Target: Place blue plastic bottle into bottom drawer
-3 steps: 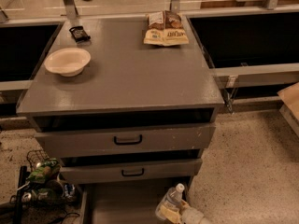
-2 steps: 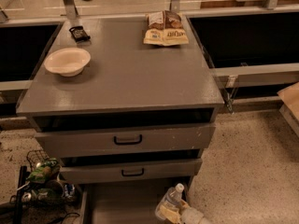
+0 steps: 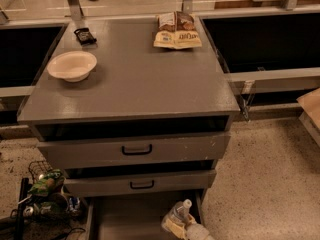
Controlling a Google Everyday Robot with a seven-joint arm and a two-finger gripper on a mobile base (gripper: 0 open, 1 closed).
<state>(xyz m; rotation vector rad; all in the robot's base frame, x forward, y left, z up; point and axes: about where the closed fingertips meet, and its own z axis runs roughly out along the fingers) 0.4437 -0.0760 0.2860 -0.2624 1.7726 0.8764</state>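
The blue plastic bottle (image 3: 179,214), clear with a white cap, leans tilted over the right part of the bottom drawer (image 3: 127,219). That drawer is pulled out at the foot of the grey cabinet, and its flat floor shows. My gripper (image 3: 183,228) comes in from the bottom edge of the camera view and is shut on the bottle's lower body. The frame edge cuts off the arm behind the gripper.
Two upper drawers with black handles (image 3: 136,149) (image 3: 141,184) sit slightly ajar above. The cabinet top carries a white bowl (image 3: 72,65), a snack bag (image 3: 176,30) and a small black object (image 3: 84,35). A wire basket of clutter (image 3: 47,194) stands on the floor at left.
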